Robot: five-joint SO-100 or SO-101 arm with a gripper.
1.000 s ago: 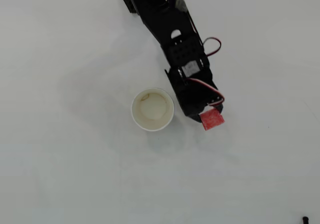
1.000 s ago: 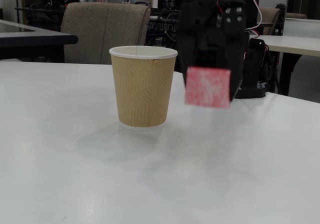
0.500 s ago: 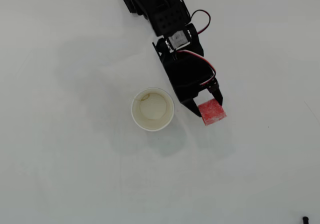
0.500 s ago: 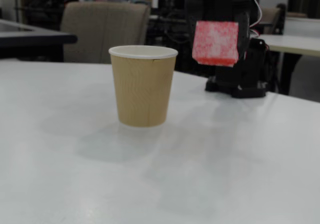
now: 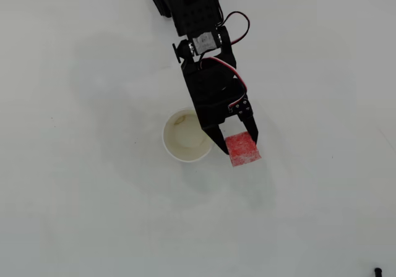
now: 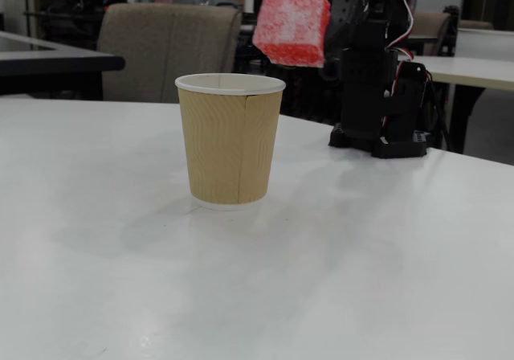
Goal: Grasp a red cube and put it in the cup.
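One red cube (image 5: pixel 243 149), one cup (image 5: pixel 183 139). My tool (image 5: pixel 238 146) is clamped on the cube, held high, at the cup's 3 o'clock overhead.

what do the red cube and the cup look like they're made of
The red cube looks like soft foam: matte, white-speckled, with rounded edges. It is held in the tool. The cup looks like paper: tan ribbed outer wall with a seam, thin rolled white rim, cream inside seen in the overhead view.
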